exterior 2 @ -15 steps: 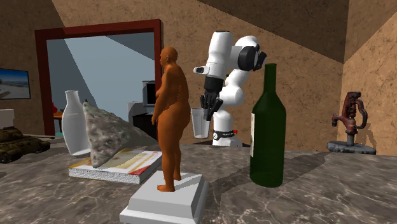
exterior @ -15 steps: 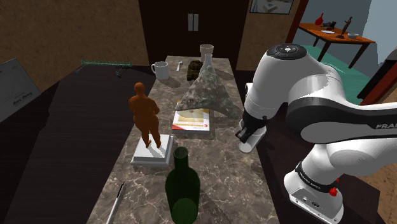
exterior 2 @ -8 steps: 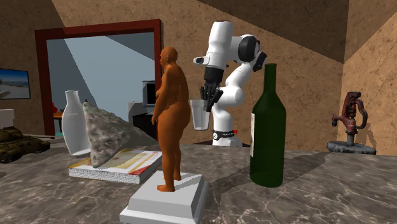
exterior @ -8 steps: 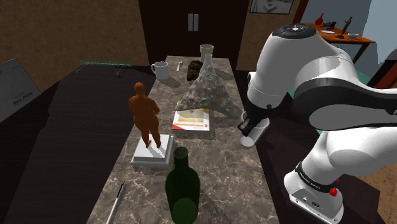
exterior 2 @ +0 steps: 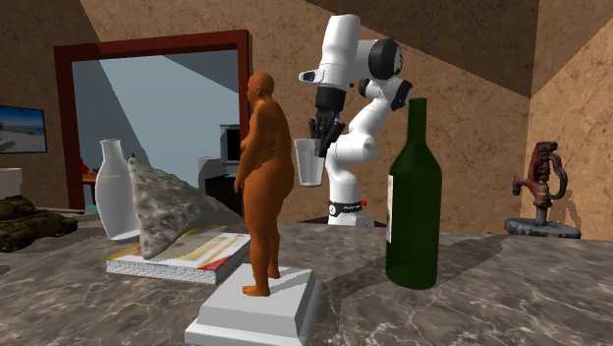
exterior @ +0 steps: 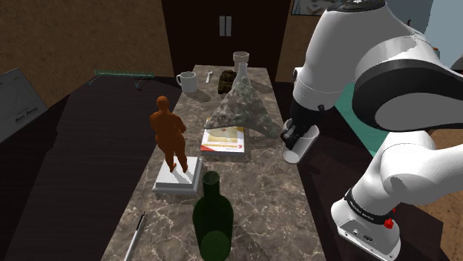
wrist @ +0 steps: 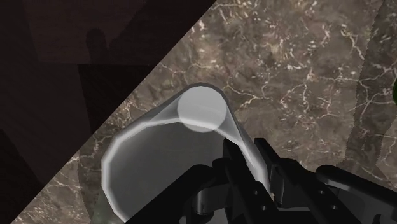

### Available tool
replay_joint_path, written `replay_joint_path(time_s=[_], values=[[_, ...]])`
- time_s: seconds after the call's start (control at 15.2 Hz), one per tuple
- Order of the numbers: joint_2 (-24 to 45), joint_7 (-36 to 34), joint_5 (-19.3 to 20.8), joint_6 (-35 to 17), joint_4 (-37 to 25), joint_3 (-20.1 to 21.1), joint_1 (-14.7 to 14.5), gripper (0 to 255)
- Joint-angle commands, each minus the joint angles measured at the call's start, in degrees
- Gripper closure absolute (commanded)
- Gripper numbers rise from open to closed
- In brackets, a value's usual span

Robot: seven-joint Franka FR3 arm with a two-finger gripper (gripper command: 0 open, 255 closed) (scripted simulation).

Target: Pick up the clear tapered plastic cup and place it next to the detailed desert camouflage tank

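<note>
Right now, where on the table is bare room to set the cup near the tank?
The gripper holds the cup. Bare tabletop lies between the mug and the statue, close to the tank. The vase and the mottled cone crowd the tank's other side.

arm arched high, claw clamped on cup.
</note>
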State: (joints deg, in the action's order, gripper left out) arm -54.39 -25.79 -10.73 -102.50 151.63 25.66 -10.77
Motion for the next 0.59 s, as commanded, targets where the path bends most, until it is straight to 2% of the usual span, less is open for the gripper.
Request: replay_joint_path(time_s=[0.0, 0.53], values=[[0.06, 0.20, 0.47, 1.57, -1.63, -0.51, 0.27, 255], [0.77, 0.78, 1.97, 7.14, -7.98, -2.11, 1.18, 255]])
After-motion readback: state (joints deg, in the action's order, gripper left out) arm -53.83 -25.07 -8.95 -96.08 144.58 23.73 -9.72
